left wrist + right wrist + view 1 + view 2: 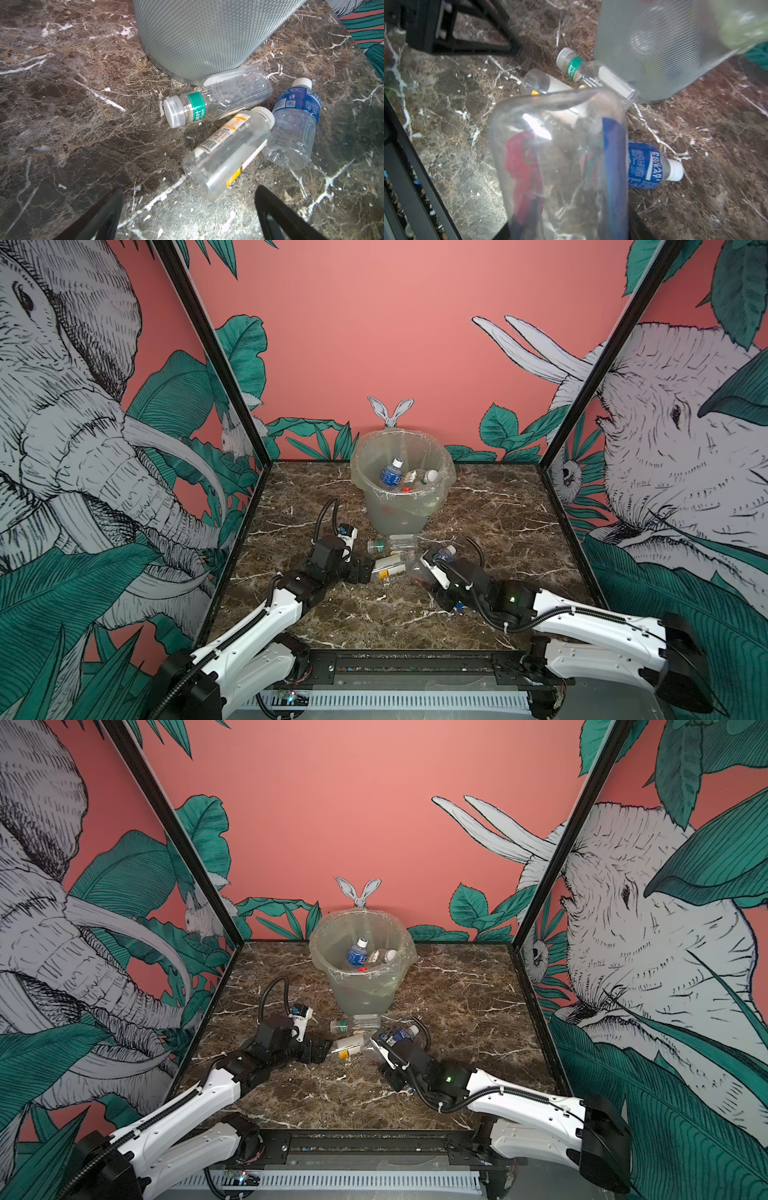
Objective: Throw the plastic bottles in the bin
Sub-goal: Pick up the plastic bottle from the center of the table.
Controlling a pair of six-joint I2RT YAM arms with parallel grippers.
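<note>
Bottles [409, 479] fill the bin [397, 514]; we pinch 1 in our right gripper [419, 568], 3 beyond; left gripper [189, 216] spread.

We see a dark brown marble counter [498, 531] veined in white. On it stands the bin [397, 514], toward the back. Just before its base lie three bottles: a green-banded bottle [218, 97], a yellow-labelled bottle [226, 153] and a blue-labelled bottle [293, 126], close together on their sides.

Blue-labelled bottle reads "POCARI SWEAT"; tiny blurred print on green-banded bottle [218, 97] and blue-labelled bottle [295, 124].
</note>
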